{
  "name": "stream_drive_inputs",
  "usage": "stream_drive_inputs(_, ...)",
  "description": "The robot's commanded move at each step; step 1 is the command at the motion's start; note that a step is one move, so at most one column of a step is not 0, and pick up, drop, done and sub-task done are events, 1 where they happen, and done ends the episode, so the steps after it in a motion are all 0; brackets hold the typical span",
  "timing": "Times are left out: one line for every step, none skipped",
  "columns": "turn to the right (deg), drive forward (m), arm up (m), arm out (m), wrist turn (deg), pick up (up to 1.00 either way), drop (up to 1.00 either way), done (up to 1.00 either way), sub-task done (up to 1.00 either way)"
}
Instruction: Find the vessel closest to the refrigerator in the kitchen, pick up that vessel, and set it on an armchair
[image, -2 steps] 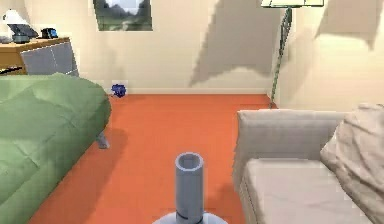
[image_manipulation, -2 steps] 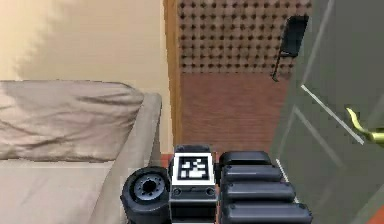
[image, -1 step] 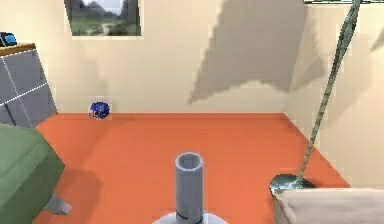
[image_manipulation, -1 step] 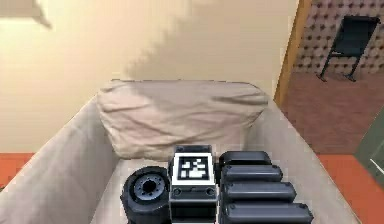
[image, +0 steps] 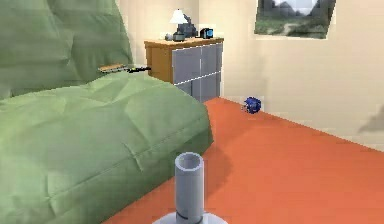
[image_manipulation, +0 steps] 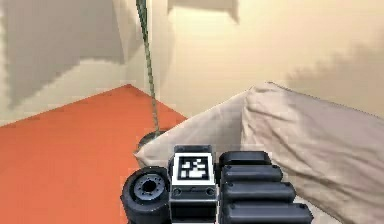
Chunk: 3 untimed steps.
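On the orange floor (image_manipulation: 70, 140) a beige cushioned seat (image_manipulation: 300, 120) rises beyond the gripper (image_manipulation: 148, 195), whose grip and load are unclear.

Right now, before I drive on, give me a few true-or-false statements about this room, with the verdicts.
The floor is orange: true.
A lamp stands on the dresser: true.
The wall picture hangs directly above the dresser: false; it hangs on the next wall, further right.
The small blue thing lies on the dresser: false; it lies on the floor by the wall.
In the arm side view, a beige cushioned seat stands by a thin pole: true.
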Motion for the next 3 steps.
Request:
stream_drive_inputs(-45.0, 0.0, 0.0, 0.0, 0.0, 0.0, 0.0, 0.0, 0.0)
stream_drive_inputs(45.0, 0.0, 0.0, 0.0, 0.0, 0.0, 0.0, 0.0, 0.0)
stream_drive_inputs(30.0, 0.0, 0.0, 0.0, 0.0, 0.0, 0.0, 0.0, 0.0)
